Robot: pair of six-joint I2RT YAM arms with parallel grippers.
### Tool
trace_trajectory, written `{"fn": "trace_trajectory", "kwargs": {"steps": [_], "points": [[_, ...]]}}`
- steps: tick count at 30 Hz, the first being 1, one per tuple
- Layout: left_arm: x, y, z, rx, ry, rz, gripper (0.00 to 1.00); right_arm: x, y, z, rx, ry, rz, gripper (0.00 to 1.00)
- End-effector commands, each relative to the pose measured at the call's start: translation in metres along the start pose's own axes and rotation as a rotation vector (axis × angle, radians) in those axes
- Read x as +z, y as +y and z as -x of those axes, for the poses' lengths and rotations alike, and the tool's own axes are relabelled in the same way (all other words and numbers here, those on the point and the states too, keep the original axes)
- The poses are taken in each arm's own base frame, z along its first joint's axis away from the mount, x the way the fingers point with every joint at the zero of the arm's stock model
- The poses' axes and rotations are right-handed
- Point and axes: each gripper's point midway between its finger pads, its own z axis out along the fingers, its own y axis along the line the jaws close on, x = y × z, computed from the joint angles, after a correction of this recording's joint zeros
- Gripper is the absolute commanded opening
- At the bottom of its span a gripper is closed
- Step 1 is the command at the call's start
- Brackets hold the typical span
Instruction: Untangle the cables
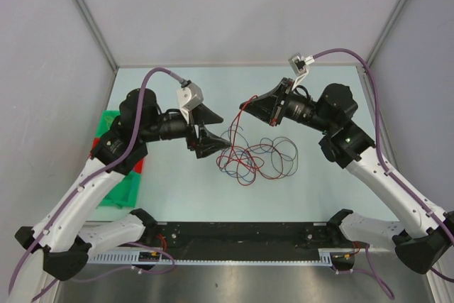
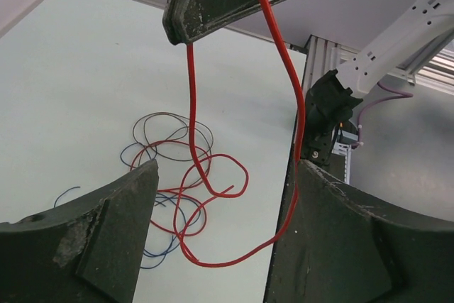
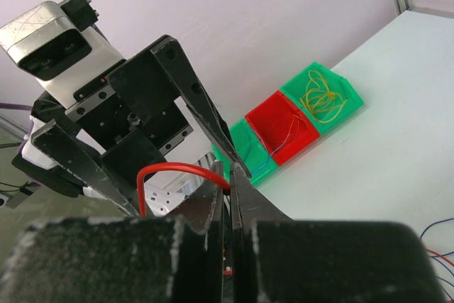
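Cables (image 1: 252, 157) lie tangled mid-table, nearer its front edge than its back. Right gripper (image 1: 254, 106) is clamped on a red cable (image 2: 287, 69) that hangs down to the heap, while left gripper (image 1: 213, 133) gapes wide just left of it, gripping nothing.

We see both arms reaching inward over table centre, wrists bent, grippers facing each other, close but apart. Left gripper (image 1: 206, 131): jaws spread wide, nothing between fingers (image 2: 92, 239); in our left wrist view, fingers frame the opposing gripper above. Right gripper (image 1: 257, 104): raised above table level, jaws pressed together, pinching one red cable (image 2: 291, 97), which hangs down in a loop from its tips. Right gripper fingertips (image 3: 228, 175) nearly meet, with a narrow gap, in our right wrist view.
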Motion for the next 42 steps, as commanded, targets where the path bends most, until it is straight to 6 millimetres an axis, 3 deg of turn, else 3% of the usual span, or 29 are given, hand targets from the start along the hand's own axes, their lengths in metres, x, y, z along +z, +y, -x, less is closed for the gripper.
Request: {"fn": "trace_trajectory", "kwargs": {"steps": [1, 9, 17, 26, 27, 28, 30, 31, 33, 34, 36, 37, 42], "points": [[-0.014, -0.023, 0.019, 0.050, -0.048, -0.066, 0.87, 0.002, 0.014, 0.020, -0.043, -0.047, 0.040, 0.00], [-0.017, -0.032, 0.016, 0.030, -0.056, -0.102, 0.95, 0.007, 0.015, 0.019, -0.045, -0.047, 0.057, 0.00], [0.000, -0.008, 0.009, 0.004, -0.070, -0.026, 0.95, 0.009, 0.028, 0.017, -0.038, -0.052, 0.089, 0.00], [0.016, -0.005, 0.011, 0.007, -0.080, -0.025, 0.97, 0.009, 0.041, 0.016, -0.032, -0.054, 0.122, 0.00], [0.016, -0.004, 0.010, 0.007, -0.081, -0.016, 0.94, 0.008, 0.043, 0.016, -0.030, -0.054, 0.126, 0.00], [0.017, -0.001, 0.010, 0.011, -0.080, -0.006, 0.84, 0.008, 0.043, 0.016, -0.031, -0.054, 0.126, 0.00], [0.017, 0.002, 0.008, 0.011, -0.074, 0.014, 0.74, 0.007, 0.045, 0.017, -0.031, -0.057, 0.131, 0.00], [0.016, 0.003, 0.008, 0.011, -0.072, 0.021, 0.60, 0.007, 0.045, 0.017, -0.032, -0.057, 0.133, 0.00], [0.016, 0.006, 0.005, 0.008, -0.063, 0.034, 0.44, 0.006, 0.047, 0.017, -0.034, -0.058, 0.139, 0.00], [0.016, 0.007, 0.004, 0.009, -0.063, 0.042, 0.28, 0.006, 0.047, 0.018, -0.032, -0.058, 0.140, 0.00], [0.015, 0.008, 0.004, 0.008, -0.066, 0.049, 0.16, 0.006, 0.048, 0.018, -0.033, -0.058, 0.142, 0.00], [0.015, 0.009, 0.004, 0.009, -0.069, 0.060, 0.01, 0.005, 0.048, 0.018, -0.034, -0.060, 0.142, 0.00], [0.013, 0.010, 0.003, 0.003, -0.076, 0.070, 0.00, 0.005, 0.050, 0.020, -0.033, -0.063, 0.148, 0.00]]}}
